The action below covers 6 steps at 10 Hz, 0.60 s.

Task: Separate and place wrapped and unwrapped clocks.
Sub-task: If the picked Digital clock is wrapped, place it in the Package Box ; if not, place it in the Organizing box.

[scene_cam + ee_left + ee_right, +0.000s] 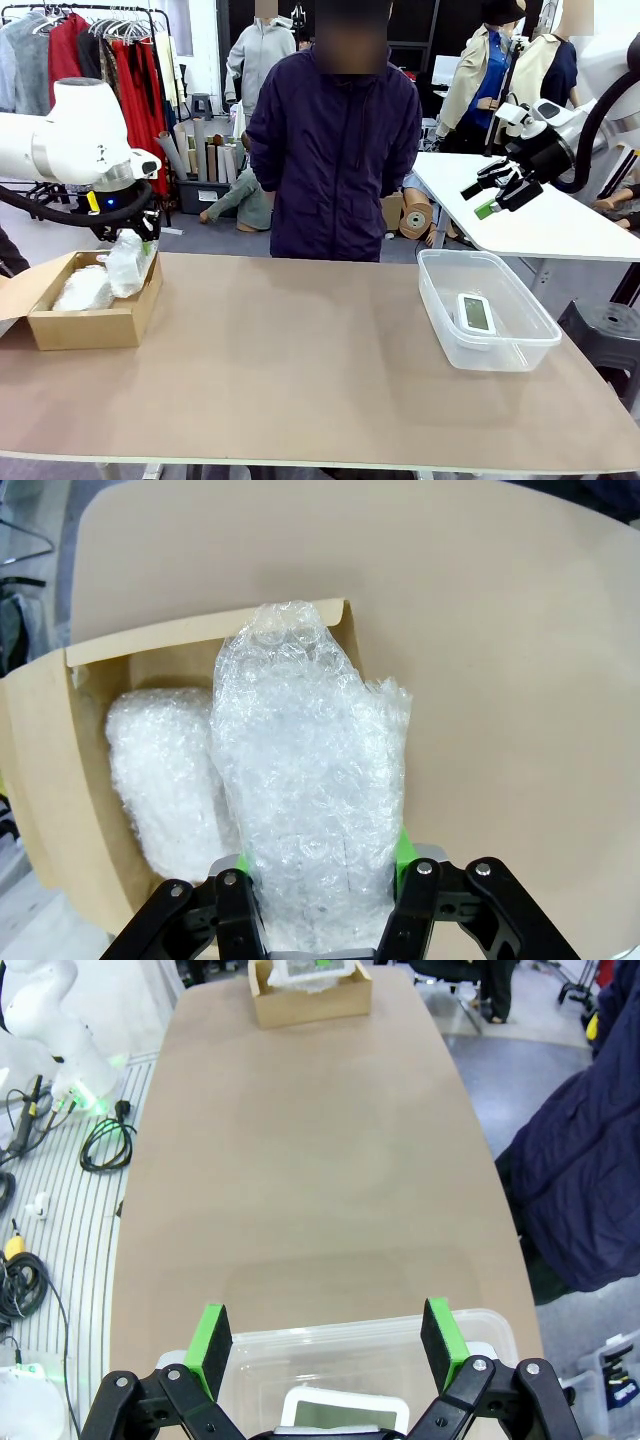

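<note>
A bubble-wrapped clock bundle [315, 810] was held pinched between the green pads of the left gripper [325, 880], hanging upright over the right side of the brown cardboard box [85, 325]. A second wrapped bundle [165, 780] lay already on the box floor, just beside the held one. The bare white digital clock [476, 313] was seen lying screen-up in the clear plastic tub [500, 345] at the other end of the table [300, 370]. The right gripper [497, 190] was raised above and beyond the tub with its jaws spread wide and nothing between them.

The step in hand was judged to be the placing of the last wrapped bundle; the sorting appeared nearly finished. For the next move, the bundle would need to be lowered into the free space beside its neighbour, clear of the box wall, and then released.

What lay inside either wrap could not be made out through the plastic. The upper end of the held bundle was between the fingers, and only the upper part of the tub and clock was caught in the right wrist view. The hands of the person [333, 160] standing at the far side could not be seen.
</note>
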Each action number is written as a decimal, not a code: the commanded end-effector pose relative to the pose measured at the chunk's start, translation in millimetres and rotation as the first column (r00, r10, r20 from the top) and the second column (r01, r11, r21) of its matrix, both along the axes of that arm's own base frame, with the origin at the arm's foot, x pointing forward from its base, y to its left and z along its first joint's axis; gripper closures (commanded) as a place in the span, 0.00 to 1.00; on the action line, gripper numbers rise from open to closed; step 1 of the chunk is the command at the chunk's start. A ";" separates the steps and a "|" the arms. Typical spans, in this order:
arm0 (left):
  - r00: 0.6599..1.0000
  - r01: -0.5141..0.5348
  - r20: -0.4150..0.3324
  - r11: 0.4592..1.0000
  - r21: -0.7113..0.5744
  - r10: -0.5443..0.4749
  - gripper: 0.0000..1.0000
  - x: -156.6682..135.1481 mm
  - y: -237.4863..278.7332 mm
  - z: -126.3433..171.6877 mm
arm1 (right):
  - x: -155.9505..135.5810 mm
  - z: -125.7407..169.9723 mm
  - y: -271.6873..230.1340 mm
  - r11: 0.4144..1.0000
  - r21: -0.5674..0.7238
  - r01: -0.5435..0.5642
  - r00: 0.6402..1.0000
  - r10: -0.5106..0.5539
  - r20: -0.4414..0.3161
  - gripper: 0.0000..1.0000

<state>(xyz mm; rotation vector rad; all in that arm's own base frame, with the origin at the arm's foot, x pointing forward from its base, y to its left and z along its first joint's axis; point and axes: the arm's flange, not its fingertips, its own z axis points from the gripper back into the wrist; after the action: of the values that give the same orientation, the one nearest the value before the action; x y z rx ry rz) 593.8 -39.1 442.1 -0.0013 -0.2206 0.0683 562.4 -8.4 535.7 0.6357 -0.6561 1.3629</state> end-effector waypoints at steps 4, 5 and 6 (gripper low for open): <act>1.000 0.004 0.000 1.000 0.001 -0.004 1.00 0.2 0.0 0.6 | -3.0 -1.6 0.4 1.000 -0.020 -0.008 1.000 0.009 0.023 0.00; 1.000 0.029 0.000 0.999 0.041 -0.029 1.00 0.8 6.1 1.1 | -3.0 -1.6 0.4 1.000 -0.020 -0.008 1.000 0.009 0.023 0.00; 1.000 0.030 -0.002 0.999 0.045 -0.030 1.00 2.7 9.7 -0.4 | -3.0 -1.6 0.4 1.000 -0.020 -0.008 1.000 0.009 0.023 0.00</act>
<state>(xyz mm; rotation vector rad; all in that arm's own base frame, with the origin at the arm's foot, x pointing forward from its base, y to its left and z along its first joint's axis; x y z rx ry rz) 594.2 -35.4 442.0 0.0162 -0.2199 0.0542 562.4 -8.4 535.7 0.6357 -0.6562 1.3629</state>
